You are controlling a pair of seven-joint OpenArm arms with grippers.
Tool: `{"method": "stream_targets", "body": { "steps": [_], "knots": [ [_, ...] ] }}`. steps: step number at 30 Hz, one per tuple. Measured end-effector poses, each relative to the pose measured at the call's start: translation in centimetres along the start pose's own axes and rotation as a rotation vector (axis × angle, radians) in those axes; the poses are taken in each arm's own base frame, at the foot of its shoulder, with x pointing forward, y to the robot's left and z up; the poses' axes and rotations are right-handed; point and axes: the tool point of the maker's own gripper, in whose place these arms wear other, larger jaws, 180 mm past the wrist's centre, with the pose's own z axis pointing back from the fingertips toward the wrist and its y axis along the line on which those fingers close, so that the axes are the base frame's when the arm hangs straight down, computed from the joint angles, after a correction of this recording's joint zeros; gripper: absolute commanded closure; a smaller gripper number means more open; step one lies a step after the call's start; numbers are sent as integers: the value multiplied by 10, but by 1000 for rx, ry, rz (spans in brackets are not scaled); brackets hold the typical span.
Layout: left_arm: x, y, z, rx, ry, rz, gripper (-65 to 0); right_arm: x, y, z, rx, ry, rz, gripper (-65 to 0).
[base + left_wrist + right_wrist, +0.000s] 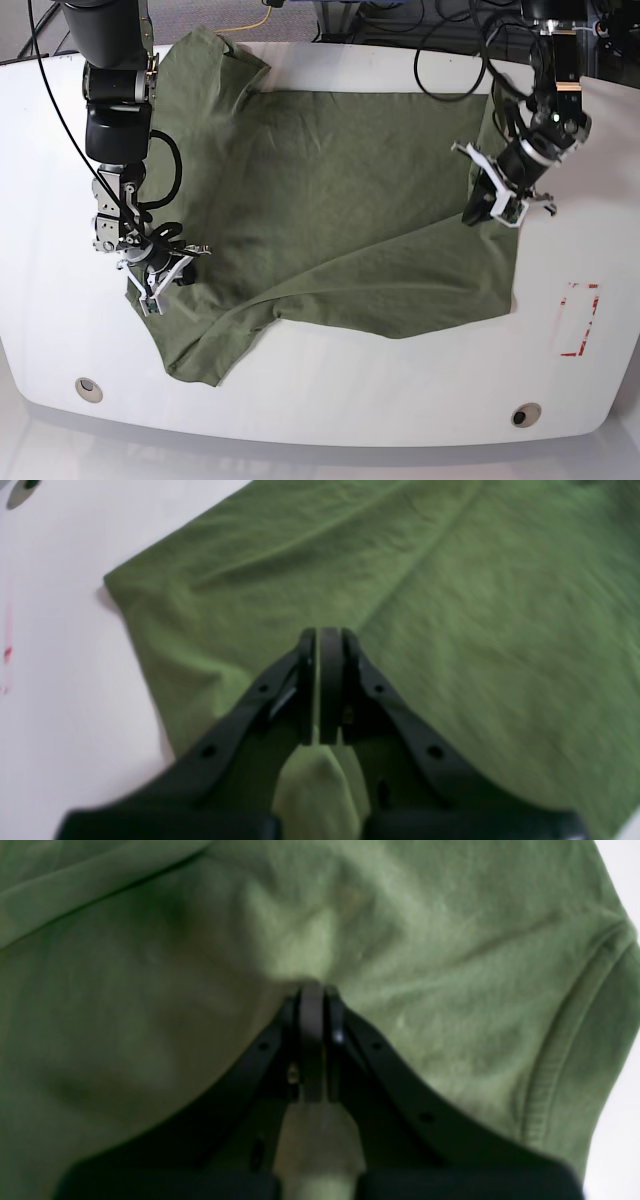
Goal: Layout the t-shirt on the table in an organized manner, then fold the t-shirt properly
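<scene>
The plain olive-green, wrinkly cotton t-shirt (330, 200) lies spread over the middle of the large glossy white worktop (330, 400), mostly open but not yet tidy: one sleeve points toward the far edge, the other droops toward the near edge, and a diagonal crease runs across the body.

The left pincer (322, 635) has its jaws pressed together on nothing, well above the shirt — the green between the black fingers in the left wrist view is cloth lying below. The right pincer (312, 990) is clamped on a fold of fabric at the bottom end of the body, with the body's stitched hem (560, 1060) just beside it.

By my reading, the laying-out step is in hand rather than the folding: only the right arm grips the shirt, as if to stretch the garment flat. The next move likely calls for pulling the held end away from the rest, evenly and low over the worktop, so the diagonal crease and the bunched near sleeve smooth out — then letting go once the cloth sits square. Uneven tension could drag the shirt askew toward the red dashed rectangle mark (580, 320).
</scene>
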Motion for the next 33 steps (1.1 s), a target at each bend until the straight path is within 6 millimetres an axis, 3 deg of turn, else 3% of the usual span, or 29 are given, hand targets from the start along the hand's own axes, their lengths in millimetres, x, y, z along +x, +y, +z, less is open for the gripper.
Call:
{"method": "stream_targets", "body": {
  "steps": [8, 17, 26, 33],
  "knots": [
    [-36, -31, 23, -47, 87, 34, 0, 0, 0, 0, 0, 0, -1, -6],
    [-70, -51, 42, -74, 174, 75, 0, 0, 0, 0, 0, -1, -1, -6],
    [-79, -51, 49, -71, 198, 80, 0, -2, 1, 0, 2, -9, -6, -6],
    [-85, -22, 63, 19, 211, 91, 0, -3, 1, 0, 3, -10, -9, -6]
  ]
}}
